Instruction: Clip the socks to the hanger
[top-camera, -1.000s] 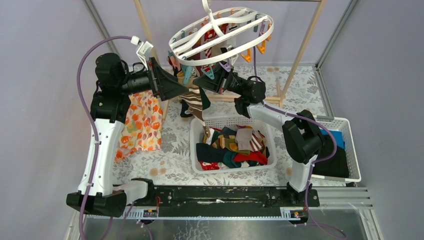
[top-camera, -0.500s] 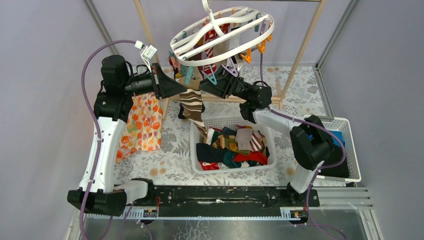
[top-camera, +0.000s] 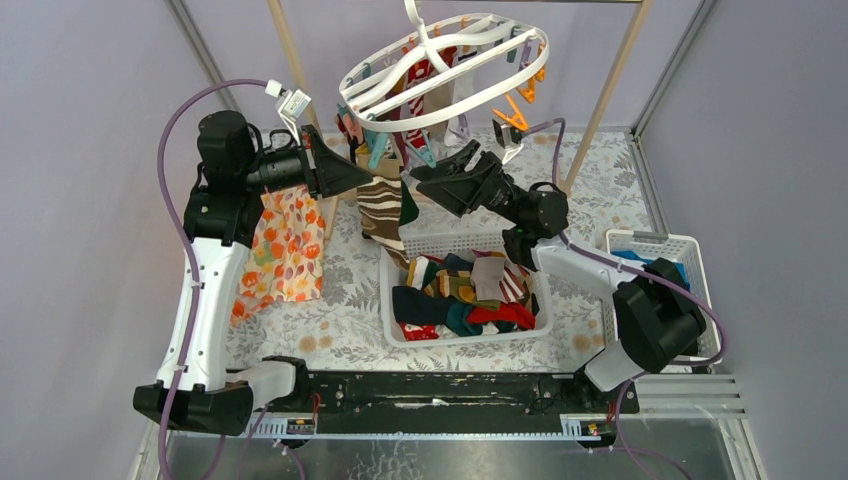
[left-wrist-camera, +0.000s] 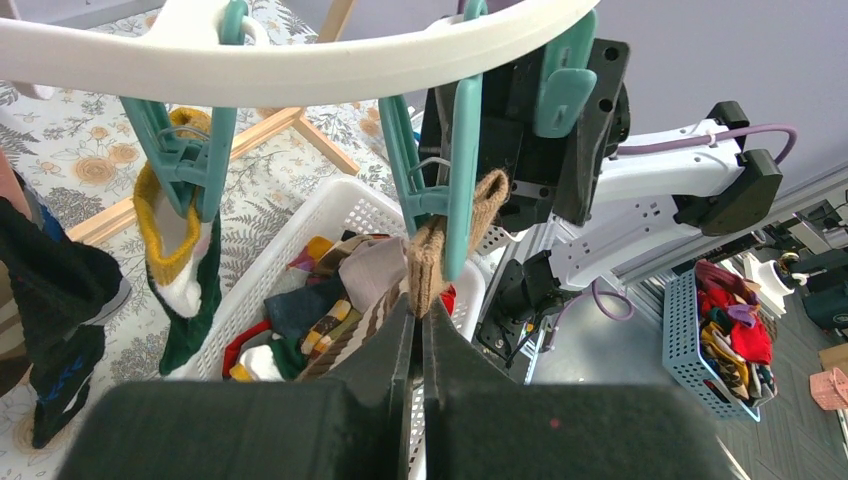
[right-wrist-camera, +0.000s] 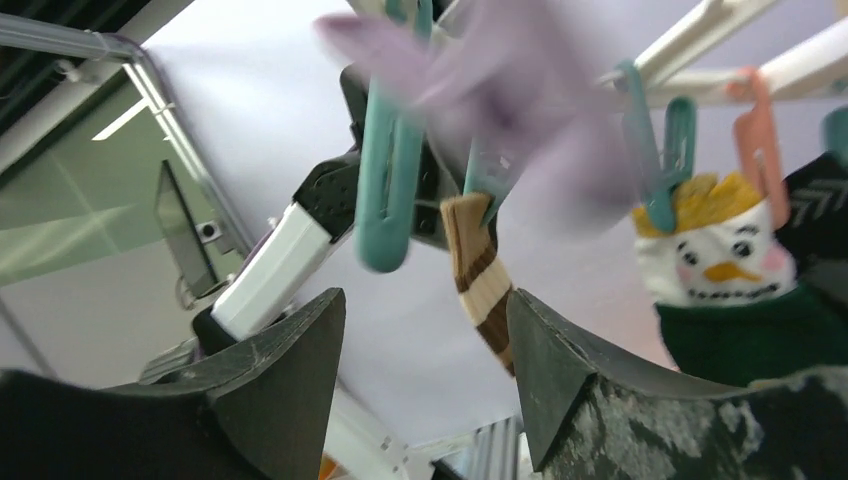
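Above both claws hangs the hanger (left-wrist-camera: 300, 65). The left claw (left-wrist-camera: 415, 312) clenches a brown striped sock (left-wrist-camera: 428, 262), its cuff pinched in a teal clip (left-wrist-camera: 457, 170) just above the fingertips; the right claw (right-wrist-camera: 425, 300), beside it, stands released, empty.

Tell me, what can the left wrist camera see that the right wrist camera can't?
Only the left wrist view shows the basket of loose socks, the flowery table, and the left tool shut on the brown sock. Only the right wrist view shows the snowman face on a hung sock, a blurry purple clip, and the open right tool. Both show the white hanger, teal clips, and that brown sock clipped up.
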